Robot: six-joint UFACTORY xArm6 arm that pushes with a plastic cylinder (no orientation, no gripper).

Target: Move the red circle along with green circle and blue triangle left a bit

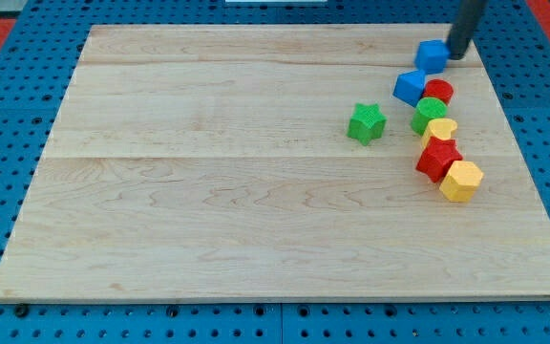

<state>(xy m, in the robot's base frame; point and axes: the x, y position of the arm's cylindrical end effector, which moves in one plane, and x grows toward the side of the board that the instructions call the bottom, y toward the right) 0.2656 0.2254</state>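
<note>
Pale wooden desk [208, 210], laid over a blue pegboard, carries eight small blocks, nearly all gathered at the right of the frame. The arm carries no gripper, so there is no open or closed state to record; it ends in a dark rod, and my tip [456, 55] stands at the upper right, just right of a blue cube [433, 54] and apparently touching it or very nearly so. The task's three pieces sit close below: the blue triangle [410, 86] to the left, the red circle [439, 92] just to its right, and the green circle [429, 114] directly beneath them, all three touching or nearly touching. My judgement is that the tip stands to the right of the cluster because a leftward push must begin from that side. Obstructions noted: the blue cube lies between the tip and the group along a diagonal, and would be carried along by a direct approach. Below the green circle, a yellow block [441, 129], a red block [438, 159] and a yellow hexagonal block [461, 181] continue the chain downward; the yellow block touches the green circle and may drag with it. A green star-shaped block [366, 123] stands apart to the left, in the path of a long leftward push.
</note>
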